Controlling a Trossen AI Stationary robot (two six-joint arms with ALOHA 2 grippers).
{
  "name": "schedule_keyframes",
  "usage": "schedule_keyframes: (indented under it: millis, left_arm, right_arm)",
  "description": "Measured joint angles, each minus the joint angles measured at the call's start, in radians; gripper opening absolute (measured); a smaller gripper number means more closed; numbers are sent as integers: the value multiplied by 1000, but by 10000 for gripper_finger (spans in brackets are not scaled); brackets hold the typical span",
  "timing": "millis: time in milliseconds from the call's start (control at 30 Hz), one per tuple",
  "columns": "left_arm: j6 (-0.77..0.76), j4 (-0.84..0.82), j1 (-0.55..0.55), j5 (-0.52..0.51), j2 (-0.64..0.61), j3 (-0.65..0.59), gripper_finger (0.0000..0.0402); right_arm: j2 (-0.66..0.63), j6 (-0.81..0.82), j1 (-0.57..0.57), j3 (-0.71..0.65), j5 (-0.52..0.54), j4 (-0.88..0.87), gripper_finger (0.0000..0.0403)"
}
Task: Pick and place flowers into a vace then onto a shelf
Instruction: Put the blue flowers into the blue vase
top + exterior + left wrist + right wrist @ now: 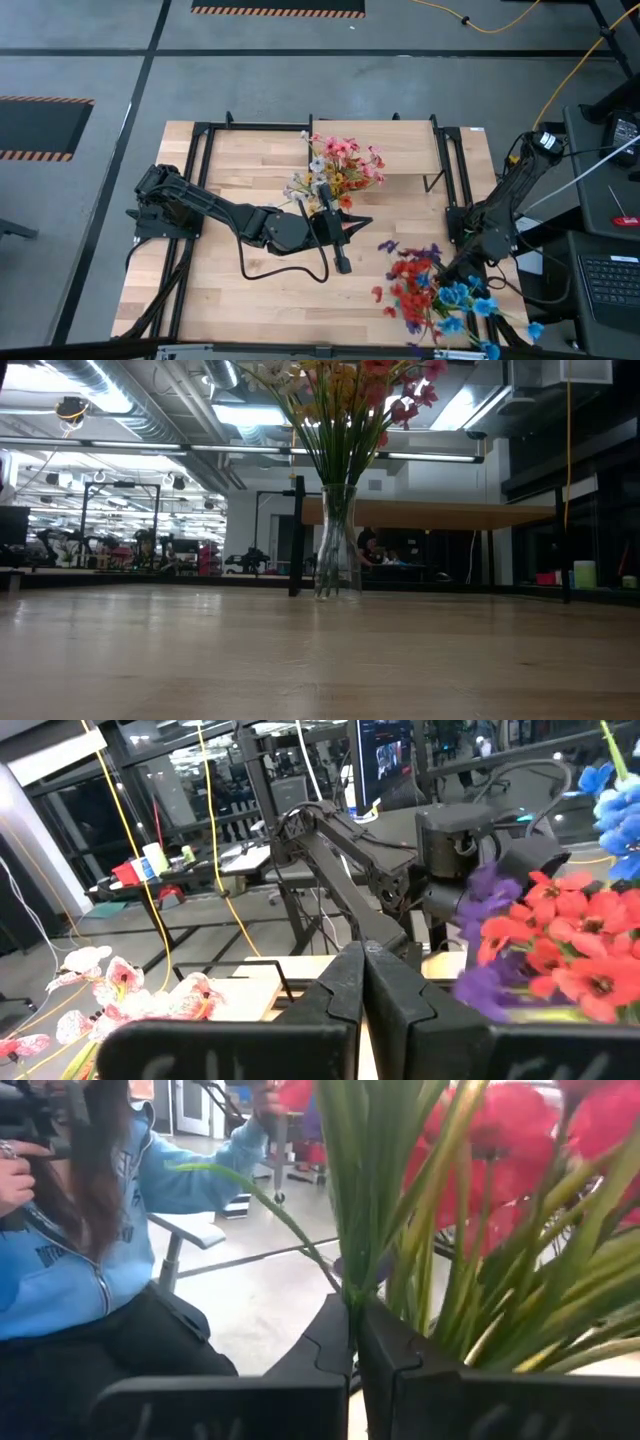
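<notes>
A clear glass vase (pixel 337 540) stands on the table in front of the shelf (pixel 430 513), with pink, yellow, white and orange flowers (pixel 340 165) standing in it. My left gripper (pixel 362 222) is shut just near of the vase and points toward the table's right. My right gripper (pixel 452 272), at the near right corner, is shut on a second bunch of red, purple and blue flowers (pixel 425 292). That bunch also shows in the left wrist view (pixel 560 945). It is out of the low view. My right gripper pinches thin green stems (pixel 350 1285) of the red, purple and blue bunch between its two fingers. More stems (pixel 470 1280) of the bunch run past beside the fingers. The blooms (pixel 470 300) spread toward the near edge. Whether they rest on the table cannot be told.
The shelf (pixel 410 150) covers the far middle of the table on black posts. Black rails (pixel 190 230) run along the table's left and right sides. A person in a blue hooded top (pixel 90 1270) sits beyond the table. Bare tabletop (pixel 260 300) lies near left.
</notes>
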Motion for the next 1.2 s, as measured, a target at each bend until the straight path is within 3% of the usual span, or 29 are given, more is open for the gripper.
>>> schedule_keyframes:
  millis: [267, 733, 1200]
  left_arm:
    - [-12, -15, 0, 0, 0, 0, 5]
    - [-19, -18, 0, 0, 0, 0, 4]
    - [-19, -23, 0, 0, 0, 0, 7]
  right_arm:
    - [0, 22, -1, -119, 37, 163, 2]
    - [0, 26, -1, -121, 35, 129, 4]
    - [0, 76, -2, -121, 35, 70, 89]
